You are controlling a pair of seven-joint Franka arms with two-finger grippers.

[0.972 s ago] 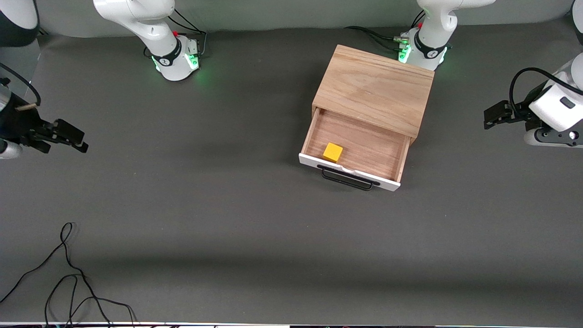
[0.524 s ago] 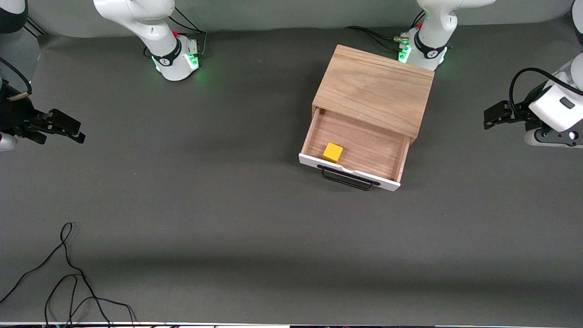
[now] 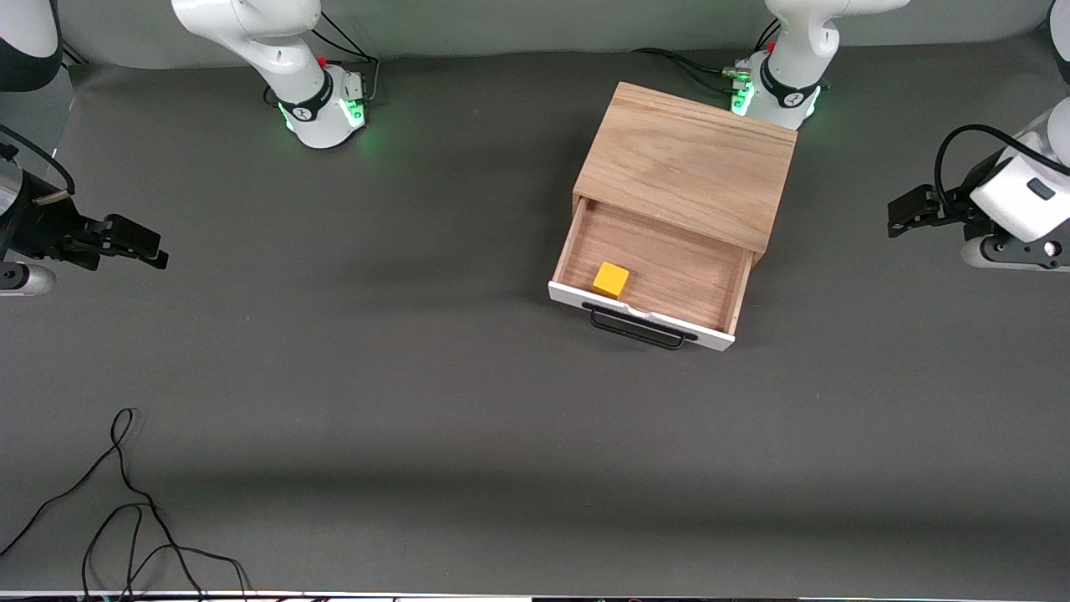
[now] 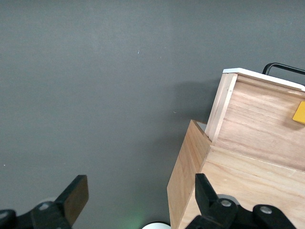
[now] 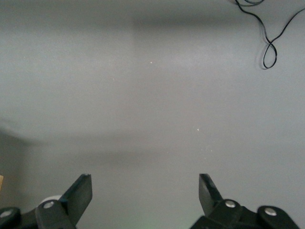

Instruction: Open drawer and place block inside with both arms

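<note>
The drawer (image 3: 660, 266) stands pulled out of the light oak box (image 3: 685, 159), its white front and black bar handle (image 3: 639, 328) toward the front camera. The yellow block (image 3: 611, 279) lies inside the drawer, close to the white front. My left gripper (image 3: 907, 209) is open and empty over the table at the left arm's end, apart from the box. In the left wrist view the gripper (image 4: 141, 191) spans the box's side (image 4: 186, 176), with the drawer (image 4: 257, 124) and block (image 4: 300, 113) in sight. My right gripper (image 3: 142, 247) is open and empty over bare table at the right arm's end, as its wrist view (image 5: 145, 191) shows.
A loose black cable (image 3: 125, 502) lies on the dark mat near the front camera at the right arm's end; it also shows in the right wrist view (image 5: 267, 43). The two green-lit arm bases (image 3: 326, 109) stand along the table's edge farthest from the camera.
My right gripper shifted slightly toward the bases, then back toward the front camera, staying open. The left arm, drawer and block have not moved.
</note>
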